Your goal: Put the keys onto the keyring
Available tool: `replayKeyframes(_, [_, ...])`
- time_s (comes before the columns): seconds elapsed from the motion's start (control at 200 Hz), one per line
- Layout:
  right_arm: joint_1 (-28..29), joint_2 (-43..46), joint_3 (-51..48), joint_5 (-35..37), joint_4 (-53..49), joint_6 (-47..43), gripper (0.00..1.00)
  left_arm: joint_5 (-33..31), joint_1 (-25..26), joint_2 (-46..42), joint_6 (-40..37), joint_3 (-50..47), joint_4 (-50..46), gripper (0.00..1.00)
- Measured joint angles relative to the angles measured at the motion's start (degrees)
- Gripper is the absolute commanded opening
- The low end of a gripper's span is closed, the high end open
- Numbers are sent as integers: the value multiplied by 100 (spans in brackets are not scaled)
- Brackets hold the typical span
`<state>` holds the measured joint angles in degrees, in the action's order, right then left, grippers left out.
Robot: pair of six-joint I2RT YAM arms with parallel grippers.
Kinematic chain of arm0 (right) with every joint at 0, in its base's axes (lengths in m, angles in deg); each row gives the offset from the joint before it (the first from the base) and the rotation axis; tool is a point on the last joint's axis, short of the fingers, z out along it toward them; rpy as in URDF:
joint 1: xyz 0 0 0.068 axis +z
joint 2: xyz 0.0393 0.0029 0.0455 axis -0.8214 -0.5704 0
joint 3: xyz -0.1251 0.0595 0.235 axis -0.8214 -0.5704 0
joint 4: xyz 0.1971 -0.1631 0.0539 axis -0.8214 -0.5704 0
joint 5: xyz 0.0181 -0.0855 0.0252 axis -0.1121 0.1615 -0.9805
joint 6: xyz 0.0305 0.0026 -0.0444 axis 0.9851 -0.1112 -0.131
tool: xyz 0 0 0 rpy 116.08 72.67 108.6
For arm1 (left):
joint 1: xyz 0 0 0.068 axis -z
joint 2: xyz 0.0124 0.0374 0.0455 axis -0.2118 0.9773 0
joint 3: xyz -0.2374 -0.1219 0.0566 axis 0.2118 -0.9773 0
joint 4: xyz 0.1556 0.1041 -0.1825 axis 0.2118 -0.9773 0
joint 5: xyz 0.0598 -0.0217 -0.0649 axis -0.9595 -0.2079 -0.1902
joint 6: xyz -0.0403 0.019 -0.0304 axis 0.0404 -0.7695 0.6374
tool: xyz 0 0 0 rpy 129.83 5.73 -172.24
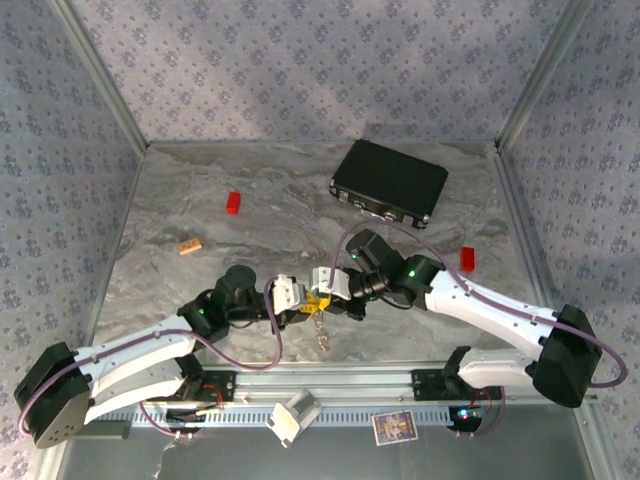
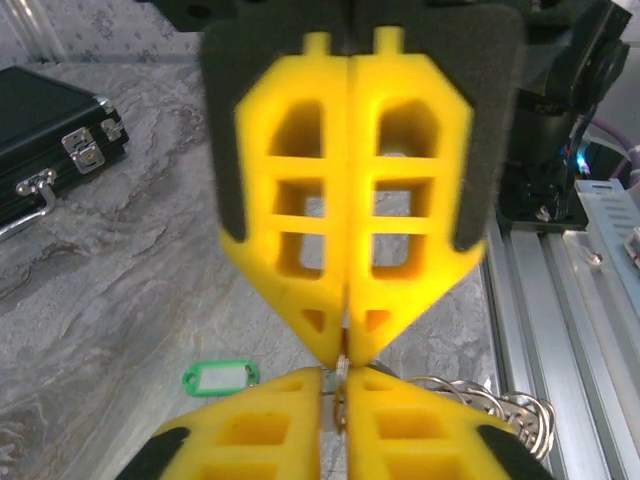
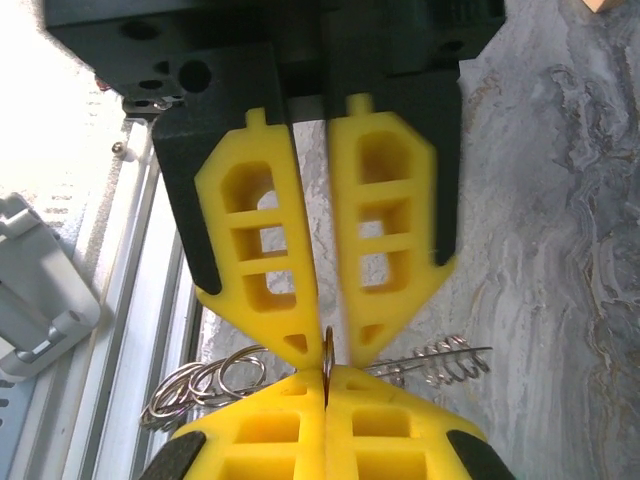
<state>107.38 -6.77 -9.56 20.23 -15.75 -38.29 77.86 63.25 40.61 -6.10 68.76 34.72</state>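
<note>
Both grippers meet tip to tip near the table's front middle. The keyring (image 3: 327,343), a thin silvery ring seen edge-on, is pinched between them. My left gripper (image 2: 343,380) is shut on it, its fingers parted only by the metal. My right gripper (image 3: 327,372) is shut tight on the same ring. Small metal rings (image 2: 505,412) bunch on its rim toward the rail, and a wire coil (image 3: 440,360) hangs on the other side. A mint-green key head (image 2: 220,377) lies flat on the marble beside the left fingers. In the top view, metal pieces (image 1: 322,337) dangle below the joined grippers (image 1: 318,300).
A black case (image 1: 390,182) sits at the back right. A red block (image 1: 233,203) and an orange-tan block (image 1: 190,246) lie to the left, and another red block (image 1: 467,259) to the right. The aluminium rail (image 1: 330,385) runs along the front edge just below the grippers.
</note>
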Motion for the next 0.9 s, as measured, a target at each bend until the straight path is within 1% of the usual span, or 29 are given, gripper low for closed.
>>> replayKeyframes(0.05, [2,0,9,15,-17,-4,0,28,0,0,11,0,-15,0])
replayKeyframes(0.08, [0,0,9,15,-20,-2,0,42,0,0,2,2,-26,0])
replayKeyframes(0.12, [0,2,9,11,-20,2,7,50,0,0,-7,2,-33,0])
replayKeyframes(0.155, [-22,9,4,-13,-11,46,18,63,0,0,-9,2,-31,0])
replayKeyframes(0.185, [-52,33,-28,-44,35,85,24,74,0,-2,-7,2,-17,0])
replayKeyframes(0.26, [-195,210,-205,-184,278,256,29,81,0,-4,31,-7,4,0])
replayKeyframes(0.34, [-350,516,-509,-299,651,468,33,81,0,-7,133,-98,243,0])
replayKeyframes(0.49, [-415,920,-1080,-354,1259,942,33,61,0,-7,380,-393,754,0])
replayKeyframes(0.695, [-415,944,-1386,-374,1582,1320,30,35,0,-7,518,-479,1082,0])
replayKeyframes(0.77, [-415,907,-1386,-378,1641,1390,26,35,0,-7,555,-481,1147,0])
replayKeyframes(0.9, [-415,833,-1386,-376,1665,1443,15,33,0,-7,577,-492,1156,0])
